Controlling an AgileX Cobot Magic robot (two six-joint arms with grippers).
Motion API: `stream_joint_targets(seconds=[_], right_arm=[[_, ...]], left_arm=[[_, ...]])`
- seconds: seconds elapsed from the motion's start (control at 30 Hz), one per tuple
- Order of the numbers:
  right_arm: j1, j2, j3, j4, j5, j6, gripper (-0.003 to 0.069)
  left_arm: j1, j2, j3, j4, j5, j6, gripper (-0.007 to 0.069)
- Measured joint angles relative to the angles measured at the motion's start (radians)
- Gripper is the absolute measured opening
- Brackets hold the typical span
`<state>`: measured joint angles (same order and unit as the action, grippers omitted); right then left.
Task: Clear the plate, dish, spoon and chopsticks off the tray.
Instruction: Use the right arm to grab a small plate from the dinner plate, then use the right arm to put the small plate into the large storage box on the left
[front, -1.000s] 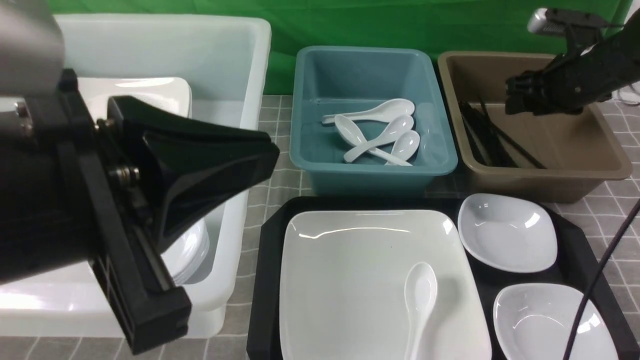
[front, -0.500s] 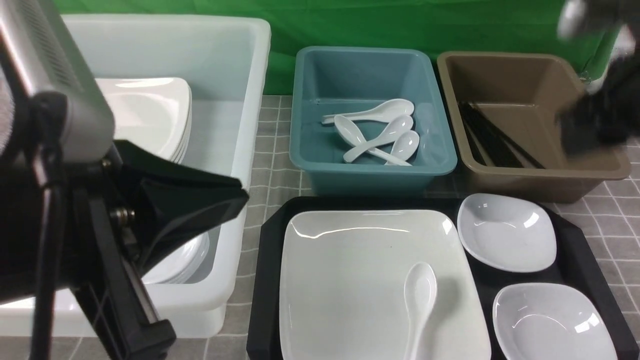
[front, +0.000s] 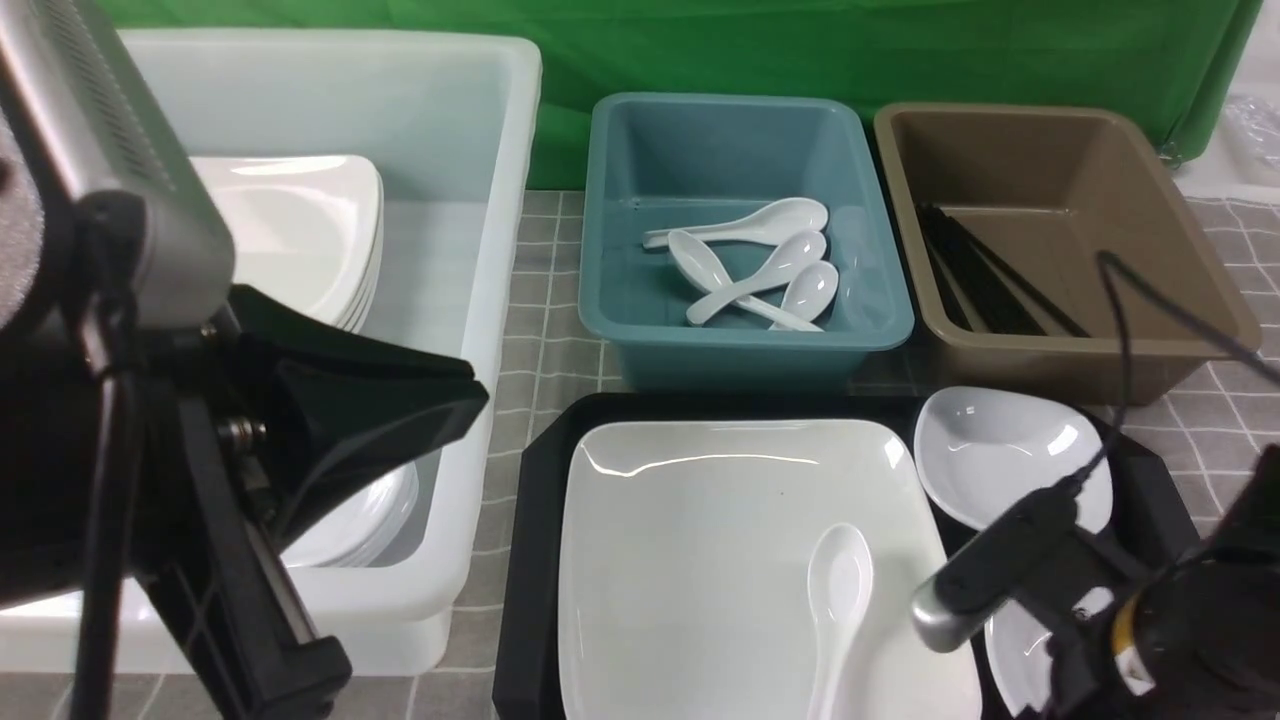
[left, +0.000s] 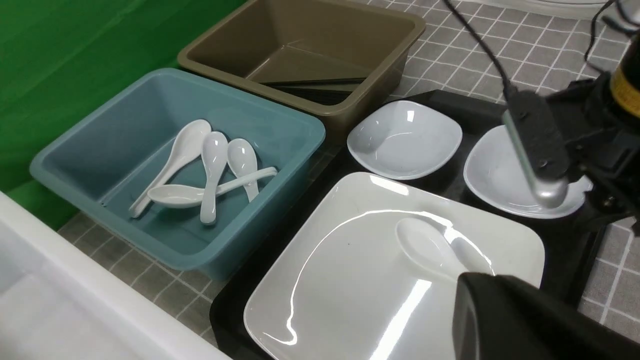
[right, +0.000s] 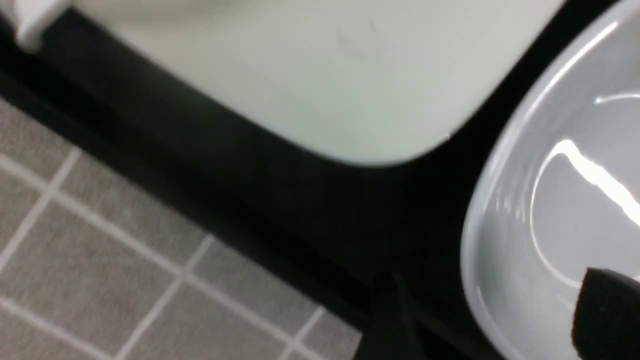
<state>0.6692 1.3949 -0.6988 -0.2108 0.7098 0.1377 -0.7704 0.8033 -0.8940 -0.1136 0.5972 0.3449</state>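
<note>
One spoon (front: 840, 590) is lying hollow-up on the plate (front: 700, 560), toward its near right corner. The plate is sitting on the tray (front: 535, 520), beside a far bowl (front: 1000, 450) and a near bowl (right: 550, 200). Chopsticks (front: 975, 280) are lying in the brown tub (front: 1180, 260) beyond the tray. The right gripper (right: 500, 320) is hovering with jaws apart, straddling the near bowl's rim. The left gripper (front: 470, 400) is hanging closed and empty, left of the tray.
</note>
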Motion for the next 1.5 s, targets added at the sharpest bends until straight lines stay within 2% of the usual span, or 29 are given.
stream_joint_targets(seconds=[0.17,0.3,0.43,0.5,0.53,0.57,0.67,0.77,0.8,0.97,1.1,1.17,1.37,1.5], right_arm=[[0.002,0.134,0.004,-0.107,-0.060,0.038,0.0496],[0.002,0.175,-0.001,-0.136,-0.068,0.050,0.0484],[0.002,0.190,-0.007,-0.133,-0.075,0.053,0.0397],[0.005,0.191,-0.008,-0.133,-0.075,0.054,0.0303],[0.006,0.191,-0.009,-0.136,-0.072,0.054,0.0294],[0.012,0.185,-0.011,-0.144,-0.051,0.055,0.0246],[0.031,0.156,-0.024,-0.156,-0.003,0.053,0.0193],[0.061,0.067,-0.057,-0.161,0.085,0.059,0.0084],[0.065,0.049,-0.068,-0.157,0.115,0.062,0.0069],[0.114,-0.099,-0.166,-0.132,0.307,0.100,0.0064],[0.167,-0.195,-0.299,-0.126,0.392,0.140,0.0064],[0.189,-0.210,-0.365,-0.125,0.405,0.145,0.0064],[0.257,-0.172,-0.619,-0.122,0.408,0.123,0.0064],[0.301,-0.088,-0.779,-0.120,0.380,0.053,0.0064]], left_arm=[[0.000,0.000,0.000,0.000,0.005,0.000,0.0008],[0.000,0.000,0.000,0.000,0.013,-0.001,0.0008],[0.000,0.000,0.000,0.000,0.016,-0.001,0.0008],[0.000,0.000,0.000,0.000,0.018,-0.001,0.0008],[0.000,0.000,0.000,0.000,0.018,-0.001,0.0008],[0.000,0.000,0.000,0.000,0.020,-0.001,0.0008],[0.000,0.000,0.000,0.000,0.020,-0.001,0.0008],[0.000,0.000,0.000,0.000,0.019,-0.008,0.0008],[0.000,0.000,0.000,0.000,0.019,-0.010,0.0008],[0.000,-0.004,0.000,0.003,0.020,-0.036,0.0008],[0.000,-0.041,0.000,0.034,0.020,-0.071,0.0008],[0.000,-0.067,0.000,0.076,0.020,-0.096,0.0008],[0.000,-0.159,-0.009,0.291,0.038,-0.267,0.0008],[0.000,-0.208,-0.013,0.322,0.103,-0.345,0.0008]])
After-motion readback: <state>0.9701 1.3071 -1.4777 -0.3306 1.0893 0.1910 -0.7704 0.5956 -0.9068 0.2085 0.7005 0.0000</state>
